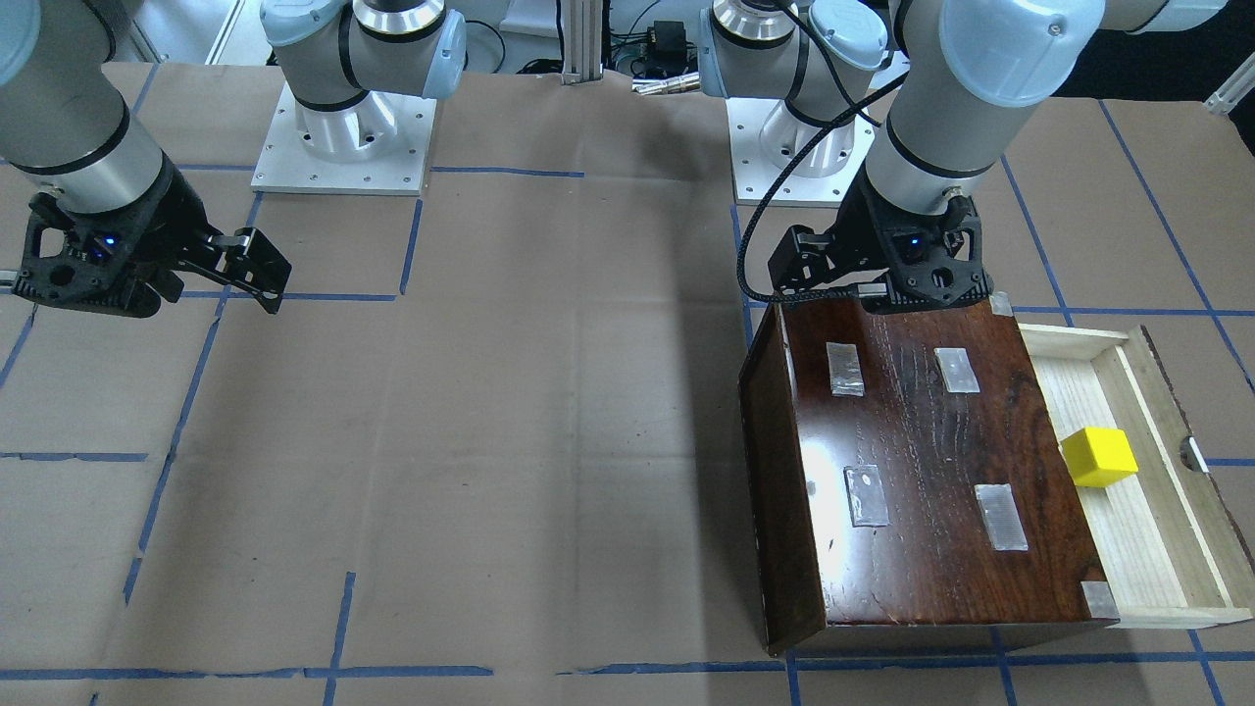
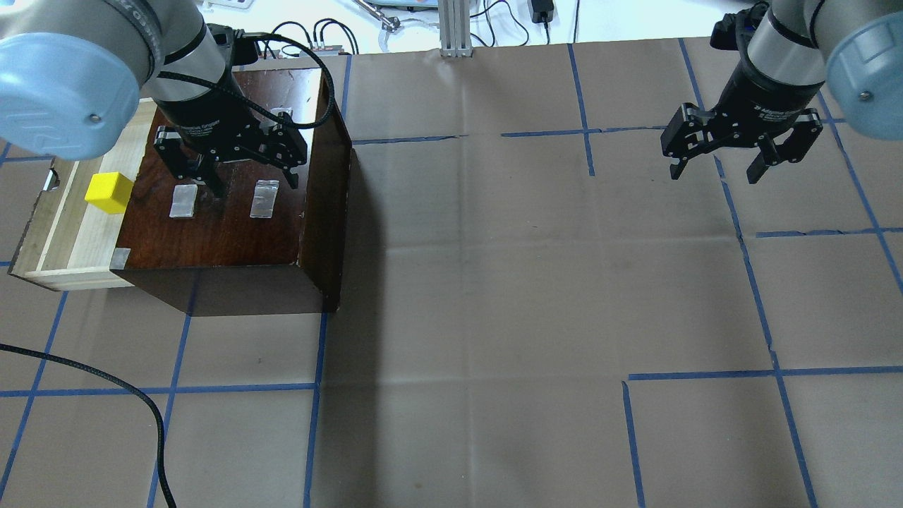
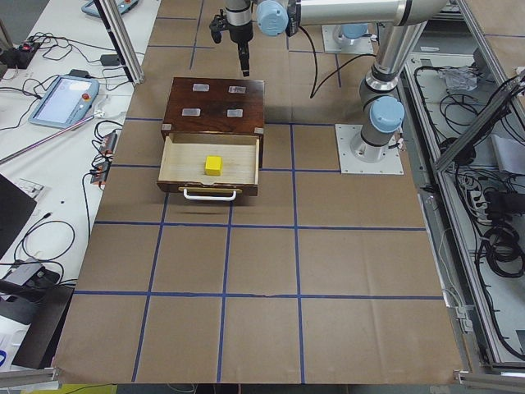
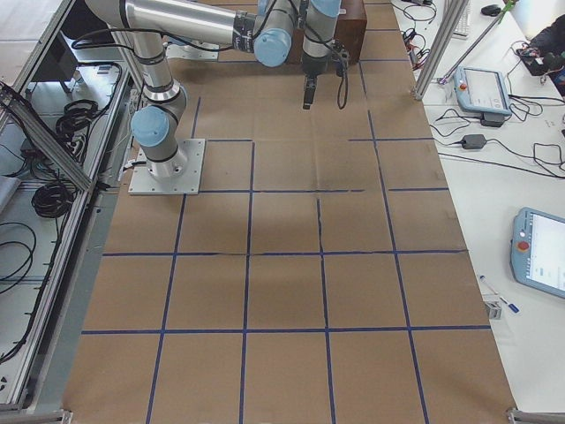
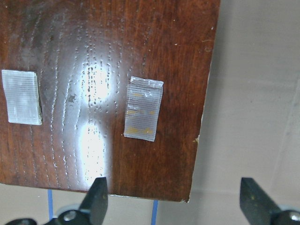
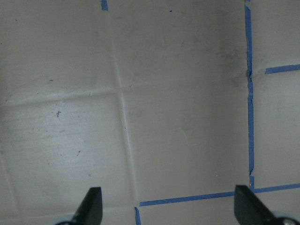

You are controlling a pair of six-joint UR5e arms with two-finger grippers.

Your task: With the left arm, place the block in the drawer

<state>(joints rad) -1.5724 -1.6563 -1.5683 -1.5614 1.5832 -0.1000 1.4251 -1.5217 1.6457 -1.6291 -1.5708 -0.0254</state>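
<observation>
The yellow block (image 1: pixel 1099 456) (image 2: pixel 108 192) (image 3: pixel 213 165) lies inside the pulled-out pale wooden drawer (image 1: pixel 1167 549) (image 2: pixel 49 233) (image 3: pixel 189 160). My left gripper (image 2: pixel 252 182) (image 5: pixel 173 199) hangs open and empty above the dark box's top (image 1: pixel 922 461) (image 2: pixel 233 226), to the side of the block and apart from it. In the front-facing view its fingertips are in sight above the box edge. Far across the table my right gripper (image 2: pixel 714 172) (image 1: pixel 253 284) (image 6: pixel 168 206) is open over bare paper.
The glossy dark-brown box (image 3: pixel 215 105) carries several grey tape patches (image 5: pixel 143 108). Brown paper with blue tape lines (image 2: pixel 451 282) covers the table. A black cable (image 2: pixel 141 402) trails across the near left. Both arm bases (image 1: pixel 343 137) stand at the robot's side.
</observation>
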